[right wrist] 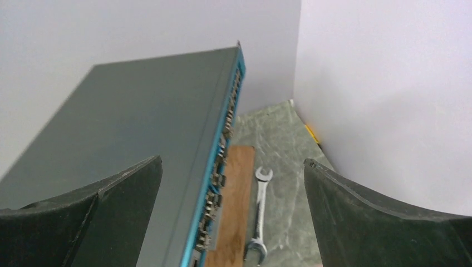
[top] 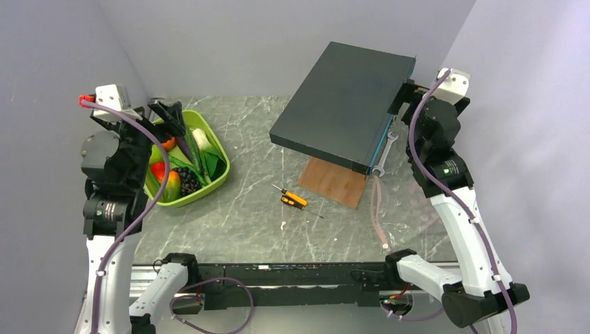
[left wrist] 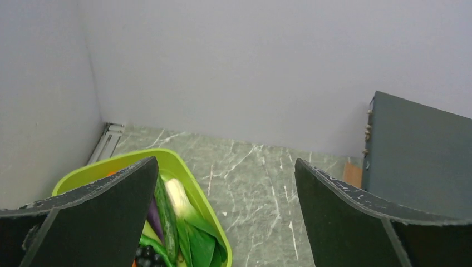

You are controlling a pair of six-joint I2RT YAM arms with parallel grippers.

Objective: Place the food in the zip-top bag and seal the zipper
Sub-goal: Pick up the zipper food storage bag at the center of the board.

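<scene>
Colleague: How are your grippers standing?

Me: Both are gaping wide and carrying nothing. My left gripper [top: 170, 117] is hovering over the lime-green tray [top: 221, 163]; my right gripper [top: 405, 97] is hanging just beside the far right corner of the dark box [top: 344, 97].

Colleague: And the food?

Me: The food [top: 177, 174] is all lying in that tray: black grapes [top: 186, 177], a yellow-red fruit [top: 169, 184], leafy greens [top: 209, 163], a purple eggplant [left wrist: 155, 217]. The zip-top bag [top: 414, 219] is lying flat on the right half of the table [top: 250, 209], so clear that I am barely making out its edges. The zipper [top: 380, 212] is showing as a pale pink strip along its left side, well apart from the tray.

Colleague: How are you expecting them to handle?

Me: I am judging the toys light and rigid, probably slick and round, so I am planning to pinch each across its middle, and the greens at the stalk. The bag is looking thin and floppy. I am thinking of taking it just beside the pink strip, one lip only, so the mouth is gaping instead of being pinched flat. Nothing is in the bag yet, as far as I am seeing.
</scene>
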